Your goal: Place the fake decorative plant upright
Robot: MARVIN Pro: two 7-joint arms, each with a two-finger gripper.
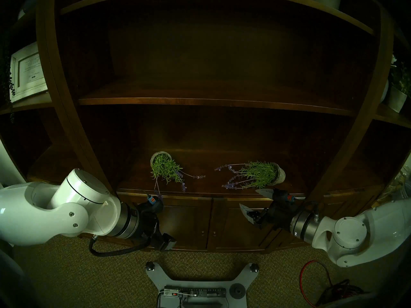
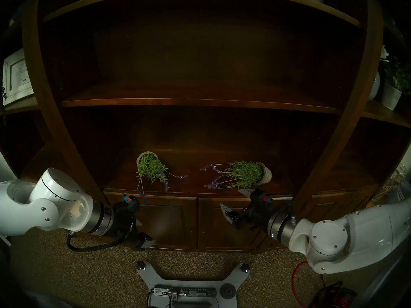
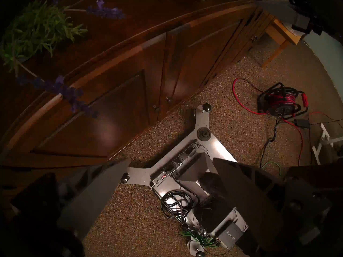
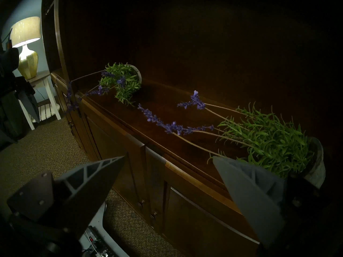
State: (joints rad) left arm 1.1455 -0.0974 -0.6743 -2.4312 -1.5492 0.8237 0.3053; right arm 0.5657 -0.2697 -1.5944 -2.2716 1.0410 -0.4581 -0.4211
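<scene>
two small fake lavender plants in grey round pots are seen lying on their sides on the lowest open shelf of a dark brown wooden bookcase (image 1: 200, 100), well apart from each other. the left fake lavender plant (image 1: 165, 167) is tipped with its pot (image 1: 155, 155) toward the far side and its green leaves and purple flower stems spilling toward the near edge, one stem hanging over that edge. the right fake lavender plant (image 1: 259, 174) is laid with its pot (image 1: 280, 173) to the right and its long purple-tipped stems stretched to the left along the shelf. the right gripper (image 4: 168, 159) is held just in front of the shelf's near edge, beside the right plant; its two grey pointed fingers (image 4: 96, 174) are spread wide apart and nothing is held between them, though one fingertip is seen close against the green leaves near the pot, and contact cannot be told. the left gripper (image 3: 170, 161) is held lower, in front of the closed cabinet doors (image 1: 211, 223) below the shelf, pointed down toward the brown carpet (image 1: 89, 278) and the robot's grey metal base plate (image 1: 200, 280); its fingers are also apart and nothing is grasped. in the right wrist view a lit yellow table lamp (image 4: 27, 47) on a small white side table (image 4: 41, 95) is shown at the far left. a red cable (image 1: 311, 276) is lying on the carpet at the right.
</scene>
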